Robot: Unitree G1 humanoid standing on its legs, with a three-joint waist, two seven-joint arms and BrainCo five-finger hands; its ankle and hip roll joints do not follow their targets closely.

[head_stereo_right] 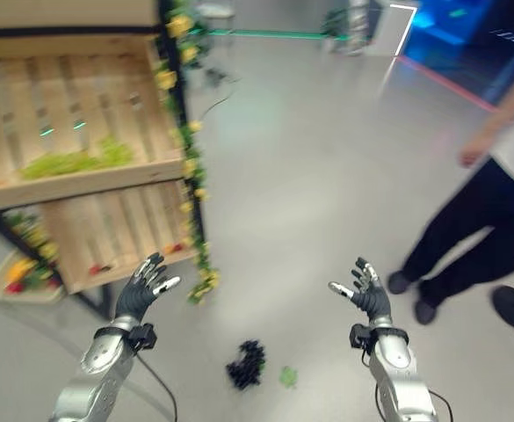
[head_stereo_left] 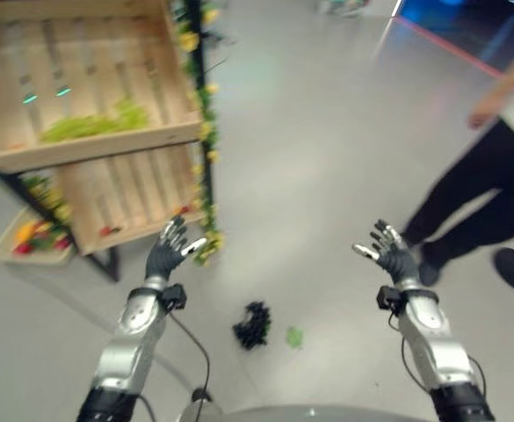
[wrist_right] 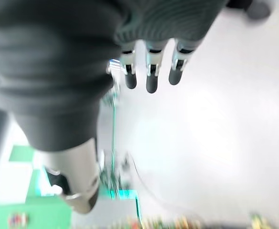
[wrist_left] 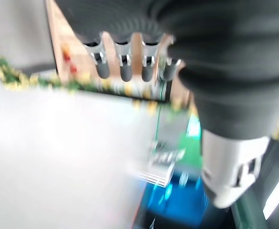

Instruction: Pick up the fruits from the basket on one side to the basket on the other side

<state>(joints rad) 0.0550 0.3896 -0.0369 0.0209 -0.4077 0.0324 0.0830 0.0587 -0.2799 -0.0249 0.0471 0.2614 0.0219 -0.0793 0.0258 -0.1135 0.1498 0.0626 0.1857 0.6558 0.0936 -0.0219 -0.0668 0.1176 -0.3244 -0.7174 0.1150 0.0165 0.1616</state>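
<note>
Both of my hands are raised before me over the floor [head_stereo_left: 327, 158], empty, fingers spread and relaxed: my left hand [head_stereo_left: 167, 252] is near the lower wooden crate [head_stereo_left: 125, 198] of the shelf stand, my right hand [head_stereo_left: 390, 254] well apart from it, toward a person [head_stereo_left: 494, 149] who stands at my right. The fruit within sight lies in four places: a dark bunch of grapes [head_stereo_left: 253, 324] on the floor between my arms, with a small green leaf [head_stereo_left: 293, 337] just beside it; green grapes [head_stereo_left: 94, 125] in the upper crate [head_stereo_left: 90, 53]; a few red pieces in the lower crate; and mixed red and yellow fruit in a low tray [head_stereo_left: 15, 246] on the floor beside the stand. I see no second basket, so where the fruit is to go cannot be told. In my judgement the step in hand is a turn of my whole body. To grasp the fruit well afterwards I should bring one hand down over the chosen bunch with the fingers apart, then close round its bulk, not the stem, gently enough not to crush the berries.
</note>
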